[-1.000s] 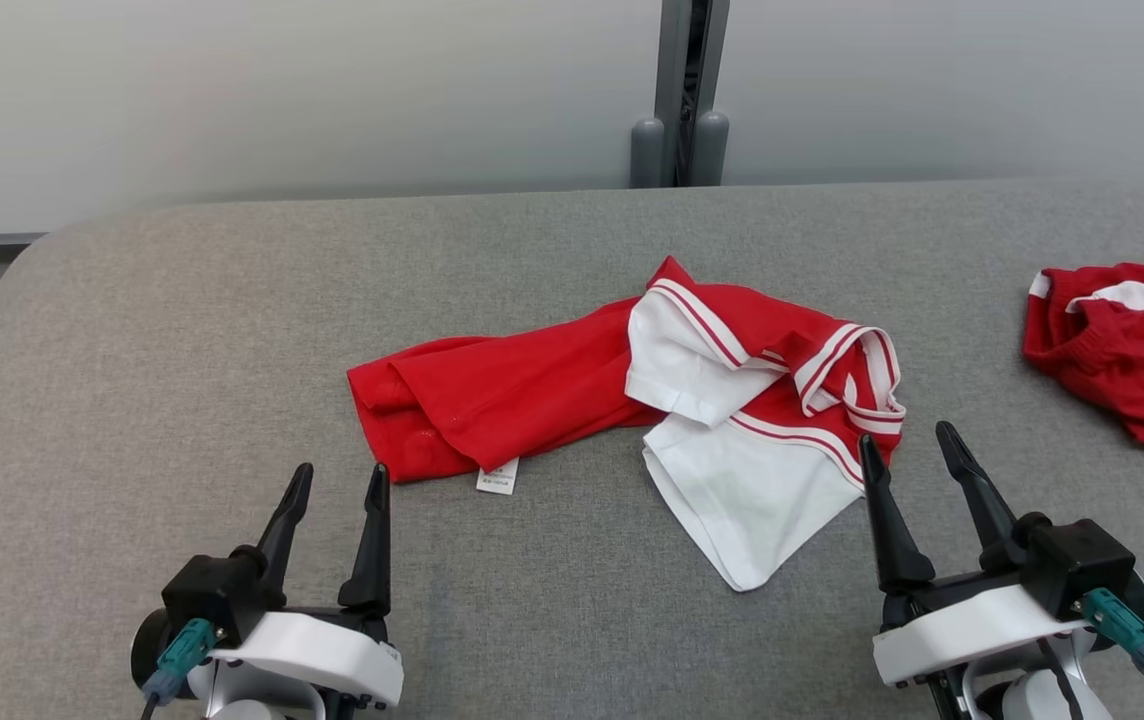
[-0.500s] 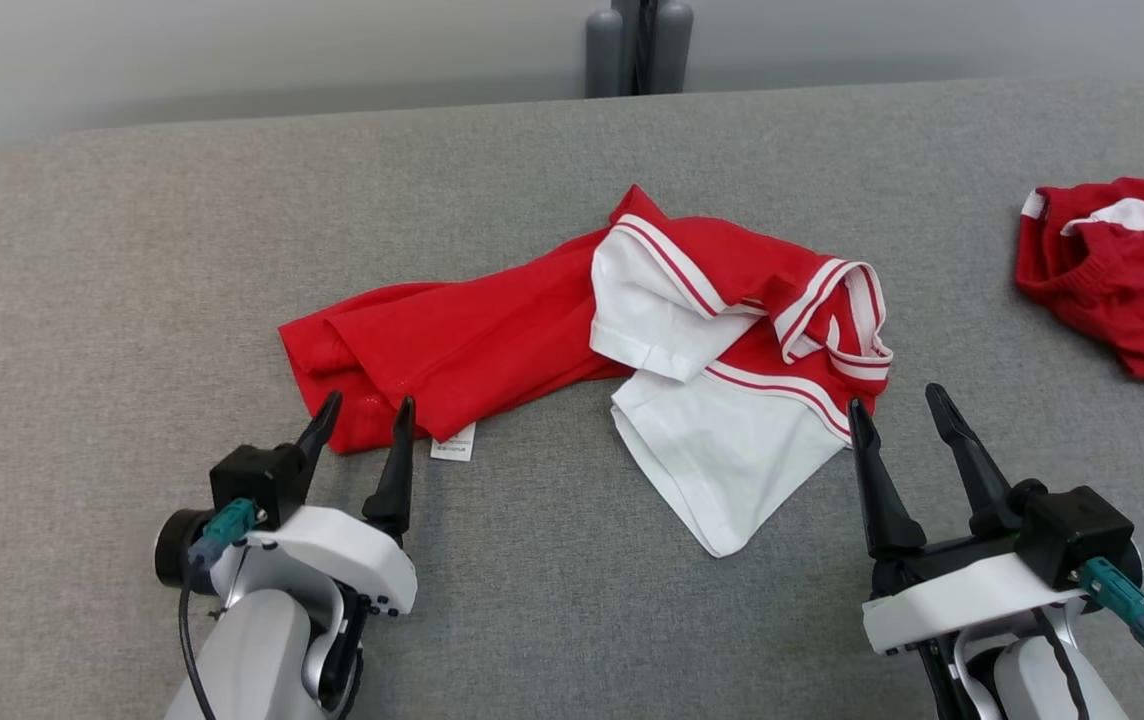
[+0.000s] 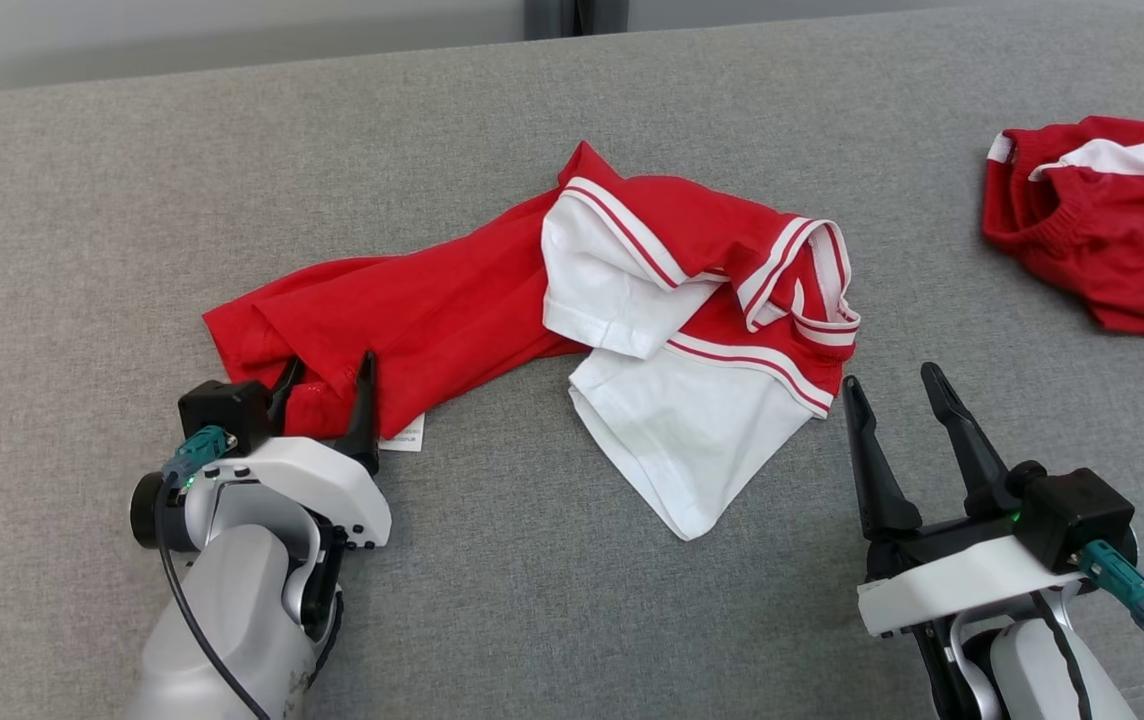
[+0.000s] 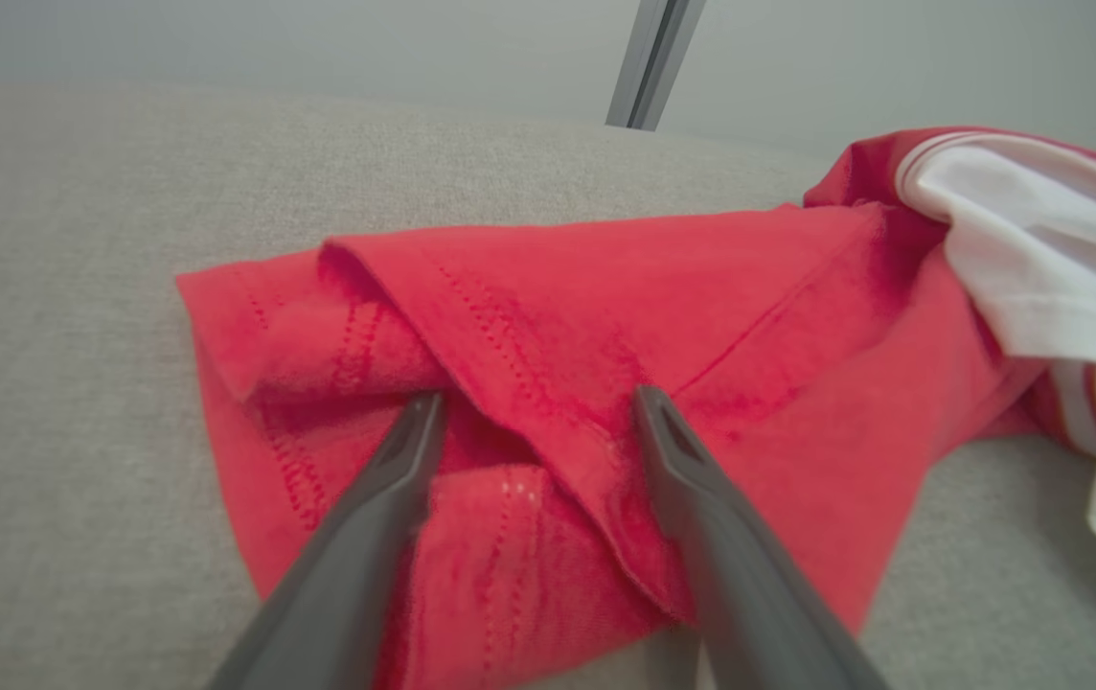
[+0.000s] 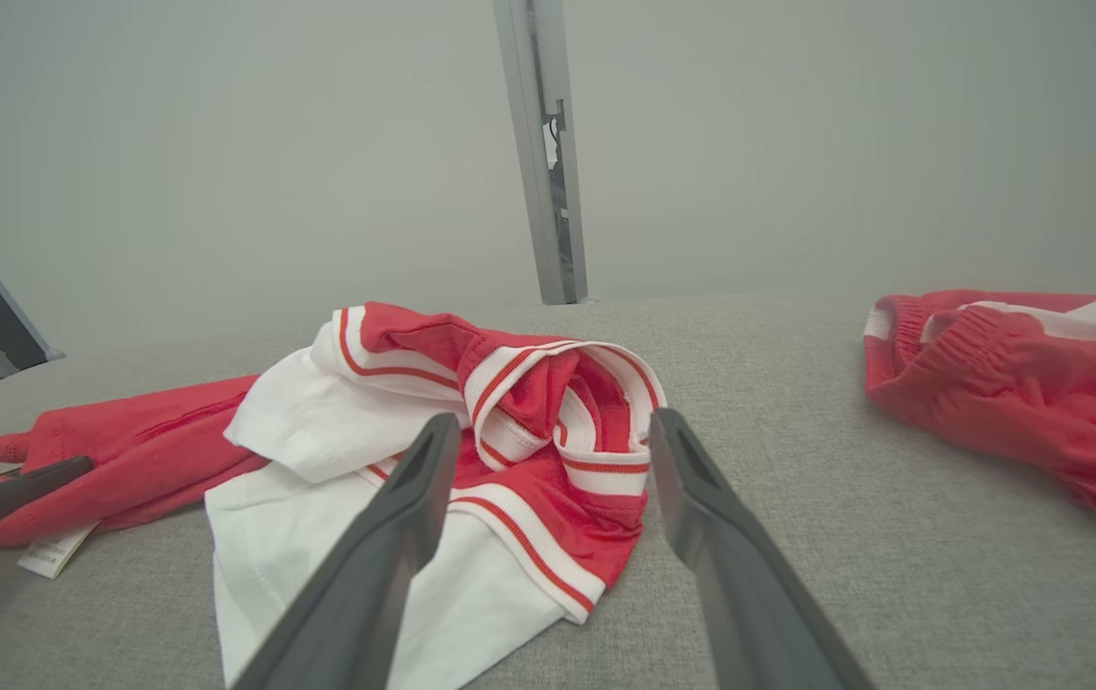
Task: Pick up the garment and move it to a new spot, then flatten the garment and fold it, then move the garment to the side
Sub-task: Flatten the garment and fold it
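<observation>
Grey woven cloth covered the tabletop (image 3: 572, 620). The red and white shirt (image 3: 492, 310) lay crumpled across its middle: red body end toward the left edge, white sleeves and striped collar bunched toward the right. A white care label (image 3: 402, 438) stuck out from the red hem on the near side.

Left gripper (image 3: 329, 362): fingers apart, tips over the red hem end. In the left wrist view a raised fold of the hem ran between the two fingers (image 4: 385, 498). Cloth not pinched; could not tell whether the tips touched the fabric.

Right gripper (image 3: 890, 377): fingers apart, nothing between them. It sat above bare tabletop, just beside the near right side of the collar bunch, with the tips pointing at the striped trim and short of it.

A pair of red shorts (image 3: 1102, 250) with a white panel lay in a heap at the far right edge, well apart from the shirt.
</observation>
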Tool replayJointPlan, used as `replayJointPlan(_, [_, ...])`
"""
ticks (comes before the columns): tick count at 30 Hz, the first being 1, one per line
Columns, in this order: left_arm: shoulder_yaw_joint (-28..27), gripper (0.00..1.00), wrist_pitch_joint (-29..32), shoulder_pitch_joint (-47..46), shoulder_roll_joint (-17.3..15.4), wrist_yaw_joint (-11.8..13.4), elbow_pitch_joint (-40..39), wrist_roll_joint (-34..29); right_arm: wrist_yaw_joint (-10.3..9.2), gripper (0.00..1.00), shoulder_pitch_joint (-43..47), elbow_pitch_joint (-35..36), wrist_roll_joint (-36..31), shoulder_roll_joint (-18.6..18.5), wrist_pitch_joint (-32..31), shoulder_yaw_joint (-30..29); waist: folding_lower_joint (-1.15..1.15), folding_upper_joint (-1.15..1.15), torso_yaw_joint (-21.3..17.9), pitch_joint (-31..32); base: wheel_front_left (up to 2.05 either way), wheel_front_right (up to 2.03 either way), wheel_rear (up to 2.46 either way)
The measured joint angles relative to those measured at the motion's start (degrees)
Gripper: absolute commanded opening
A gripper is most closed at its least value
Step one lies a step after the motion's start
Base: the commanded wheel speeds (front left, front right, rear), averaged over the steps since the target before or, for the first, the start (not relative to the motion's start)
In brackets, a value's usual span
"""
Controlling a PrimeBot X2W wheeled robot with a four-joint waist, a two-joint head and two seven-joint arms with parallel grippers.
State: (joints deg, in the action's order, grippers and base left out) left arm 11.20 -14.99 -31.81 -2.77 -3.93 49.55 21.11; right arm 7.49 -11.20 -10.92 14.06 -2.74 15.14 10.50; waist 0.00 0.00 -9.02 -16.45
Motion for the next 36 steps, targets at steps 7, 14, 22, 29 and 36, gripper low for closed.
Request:
replayJointPlan(7, [0.29, 1.00, 0.00, -0.27, 0.00, -0.12, -0.51, -0.77, 0.00, 1.00, 0.01, -0.19, 0.09, 0.00, 0.00, -0.02, 0.00, 0.00, 0.09, 0.66, 0.00, 0.00, 0.00])
replayJointPlan(14, [0.88, 0.64, 0.00, -0.02, 0.00, -0.56, -0.92, -1.00, 0.00, 1.00, 0.01, -0.45, 0.09, 0.01, 0.00, 0.56, 0.00, 0.00, 0.60, 1.45, 0.00, 0.00, 0.00])
replayJointPlan(22, [1.72, 0.00, 0.00, 0.04, 0.00, -1.08, -0.59, -0.94, 0.00, 1.00, 0.05, -0.83, 0.09, 0.00, 0.00, 0.98, 0.00, 0.00, 0.67, 2.08, 0.00, 0.00, 0.00])
replayJointPlan(29, [0.48, 0.00, 0.00, 0.63, -0.12, -0.78, -5.13, -2.57, 0.00, 1.00, 0.11, -1.04, 0.22, 0.00, 0.00, 1.18, 0.00, 0.00, 0.73, 2.89, 0.00, 0.00, 0.00])
replayJointPlan(36, [-2.02, 0.00, 0.00, -1.33, -1.45, -1.11, -10.44, -2.91, 0.00, 1.00, 0.11, -0.97, 0.75, 0.01, 0.00, 1.62, 0.00, 0.00, 0.39, 3.16, 0.00, 0.00, 0.00])
